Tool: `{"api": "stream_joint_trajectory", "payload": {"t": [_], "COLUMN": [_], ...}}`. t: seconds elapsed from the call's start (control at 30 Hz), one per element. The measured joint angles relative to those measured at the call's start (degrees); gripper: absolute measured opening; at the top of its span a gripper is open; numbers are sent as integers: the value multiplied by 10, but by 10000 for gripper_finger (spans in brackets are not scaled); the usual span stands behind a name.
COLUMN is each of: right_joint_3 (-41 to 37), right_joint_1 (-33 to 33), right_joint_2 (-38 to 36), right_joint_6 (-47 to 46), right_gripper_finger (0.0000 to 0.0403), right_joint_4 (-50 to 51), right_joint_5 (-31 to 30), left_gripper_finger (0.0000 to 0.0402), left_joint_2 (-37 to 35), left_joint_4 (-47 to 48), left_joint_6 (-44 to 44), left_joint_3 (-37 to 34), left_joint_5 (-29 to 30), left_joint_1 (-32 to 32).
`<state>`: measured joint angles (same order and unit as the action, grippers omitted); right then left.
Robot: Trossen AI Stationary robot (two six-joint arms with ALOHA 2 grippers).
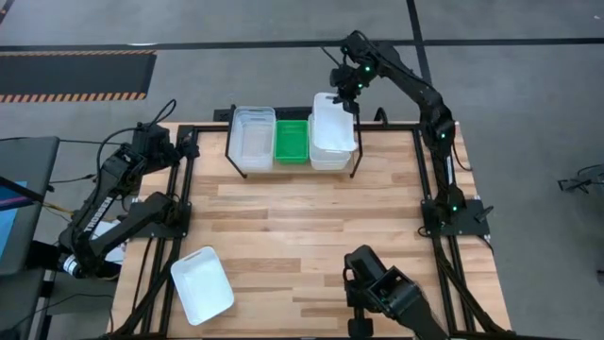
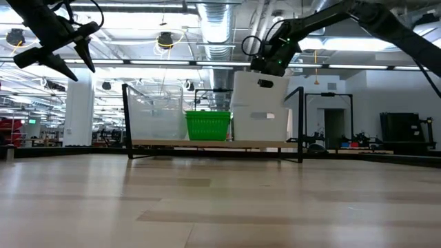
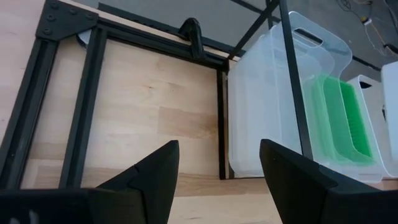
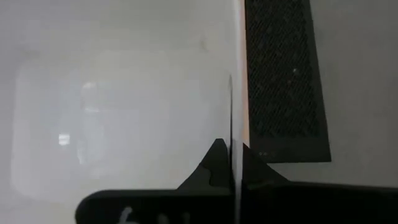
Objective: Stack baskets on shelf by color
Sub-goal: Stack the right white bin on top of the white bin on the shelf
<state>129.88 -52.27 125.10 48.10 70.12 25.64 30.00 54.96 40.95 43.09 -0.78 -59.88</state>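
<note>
The right pincer (image 1: 351, 102) is clamped on the rim of a white basket (image 1: 332, 123), held tilted above another white basket (image 2: 260, 126) on the shelf (image 1: 229, 149). The left pincer (image 3: 217, 168) is held parted and empty near the bench (image 1: 311, 227) edge. Green (image 1: 292, 140) and clear baskets (image 1: 254, 137) are seen on the shelf; one white basket (image 1: 201, 283) lies apart.

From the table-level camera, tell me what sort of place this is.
Probably a large industrial lab or workshop: exposed ceiling ducts, hanging lights, and equipment benches behind.
</note>
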Motion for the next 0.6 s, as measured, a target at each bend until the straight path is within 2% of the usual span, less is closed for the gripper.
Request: {"api": "stream_joint_trajectory", "payload": {"t": [0.4,0.6], "right_joint_3": [-3,-3], "right_joint_1": [15,20], "right_joint_2": [24,28], "right_joint_6": [4,5], "right_gripper_finger": [0,15], "right_joint_4": [2,3], "right_joint_5": [-8,-33], "left_gripper_finger": [212,212], "left_joint_2": [0,0], "left_joint_4": [0,0], "left_joint_6": [1,1], "left_joint_3": [0,0], "left_joint_5": [0,0], "left_joint_1": [0,0]}}
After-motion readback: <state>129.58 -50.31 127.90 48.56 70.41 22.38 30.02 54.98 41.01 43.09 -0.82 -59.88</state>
